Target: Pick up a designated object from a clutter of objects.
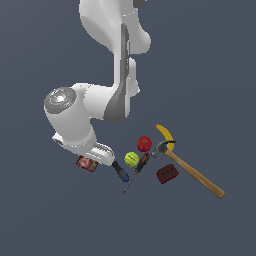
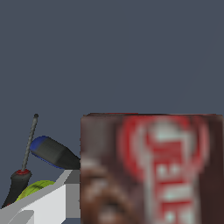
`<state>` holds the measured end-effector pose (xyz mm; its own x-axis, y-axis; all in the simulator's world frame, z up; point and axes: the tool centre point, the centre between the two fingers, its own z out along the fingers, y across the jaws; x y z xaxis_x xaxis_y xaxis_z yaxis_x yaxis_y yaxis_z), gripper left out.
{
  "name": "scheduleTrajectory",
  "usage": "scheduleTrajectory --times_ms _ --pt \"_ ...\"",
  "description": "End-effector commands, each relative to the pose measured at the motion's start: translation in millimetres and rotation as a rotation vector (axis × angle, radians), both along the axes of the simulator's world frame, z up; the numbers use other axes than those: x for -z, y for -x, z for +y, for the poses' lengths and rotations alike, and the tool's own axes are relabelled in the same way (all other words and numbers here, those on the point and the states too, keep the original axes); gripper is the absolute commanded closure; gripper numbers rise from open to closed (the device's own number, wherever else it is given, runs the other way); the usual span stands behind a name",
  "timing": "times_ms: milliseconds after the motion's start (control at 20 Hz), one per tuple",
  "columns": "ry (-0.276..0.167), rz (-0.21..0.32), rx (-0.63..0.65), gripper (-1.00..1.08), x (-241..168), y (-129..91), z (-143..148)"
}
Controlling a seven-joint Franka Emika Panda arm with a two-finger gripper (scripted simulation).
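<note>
Box (image 2: 148, 170) fills much of our wrist view, its dark red-brown face blurred, with a white and red label across it. In the exterior view we see the same small box (image 1: 86, 163) poking out from under the white hand of the arm (image 1: 80, 125), at the edge of the clutter that lies toward the exterior view's left. The gripper (image 1: 92, 159) sits right at the box there, but its fingers are hidden by the hand, so we cannot tell how far apart they stand or whether they grip the box.

Taking the box as our landmark, the blue-handled screwdriver (image 1: 120, 174) lies just beside it toward the exterior view's right, and shows in the wrist view too (image 2: 52, 152). Past that come the yellow-green ball (image 1: 131, 159) and the red-and-black screwdriver (image 1: 142, 163). The red ball (image 1: 144, 143) sits farther on and higher in the picture. The dark red block (image 1: 167, 173) lies well apart from the box, and beyond it the hammer (image 1: 192, 172) and the banana (image 1: 165, 133).
</note>
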<state>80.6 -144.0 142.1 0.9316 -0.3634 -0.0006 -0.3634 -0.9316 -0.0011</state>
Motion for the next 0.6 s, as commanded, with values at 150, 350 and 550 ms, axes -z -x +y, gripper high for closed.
scheduleTrajectory --times_ms 150,350,550 --pt "0.000 0.000 0.000 1.08 -57.6 19.5 0.1" --pt "0.000 0.000 0.001 1.08 -102.8 34.3 -0.5" --pt "0.001 0.000 0.001 1.08 -146.2 47.9 -0.6"
